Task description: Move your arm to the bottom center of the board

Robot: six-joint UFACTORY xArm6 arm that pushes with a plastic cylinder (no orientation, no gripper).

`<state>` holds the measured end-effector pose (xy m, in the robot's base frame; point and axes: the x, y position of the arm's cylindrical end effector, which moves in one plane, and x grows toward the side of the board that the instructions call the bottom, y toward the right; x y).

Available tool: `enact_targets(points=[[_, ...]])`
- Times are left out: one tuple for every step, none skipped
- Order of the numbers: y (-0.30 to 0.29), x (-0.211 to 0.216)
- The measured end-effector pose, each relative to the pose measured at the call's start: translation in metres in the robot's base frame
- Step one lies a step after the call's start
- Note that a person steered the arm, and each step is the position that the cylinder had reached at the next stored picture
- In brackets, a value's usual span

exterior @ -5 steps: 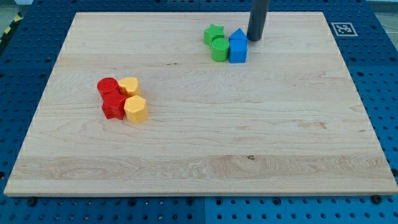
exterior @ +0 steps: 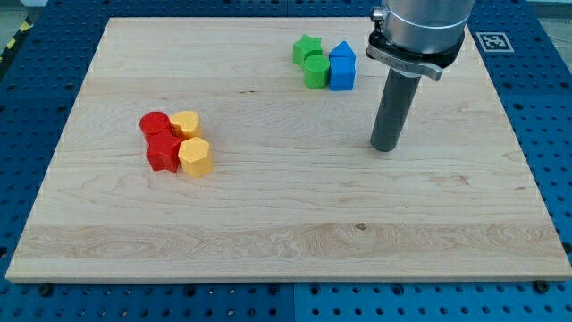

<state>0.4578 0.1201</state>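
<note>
My tip point(exterior: 384, 148) rests on the wooden board point(exterior: 286, 241), right of centre and a little above the middle. It stands below and to the right of the green and blue cluster, apart from every block. That cluster, near the view's top, holds a green star-like block point(exterior: 307, 47), a green cylinder point(exterior: 315, 72) and two blue blocks point(exterior: 341, 67). At the view's left sit a red cylinder point(exterior: 155, 124), a red star-like block point(exterior: 164, 152), a yellow heart-like block point(exterior: 185, 122) and a yellow hexagonal block point(exterior: 194, 156).
The arm's grey wrist point(exterior: 418, 31) hangs over the board's top right. A black-and-white marker tag point(exterior: 492, 41) sits past the top right corner. Blue perforated table point(exterior: 36, 107) surrounds the board.
My tip has slid down and slightly right, away from the blue blocks. More of the arm shows now. No block has moved.
</note>
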Motion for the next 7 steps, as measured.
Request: enact_targets(points=[[0.000, 0.002], [-0.002, 0.014], [-0.003, 0.022], [-0.019, 0.031], [-0.034, 0.047], [-0.071, 0.078], [-0.117, 0.102]])
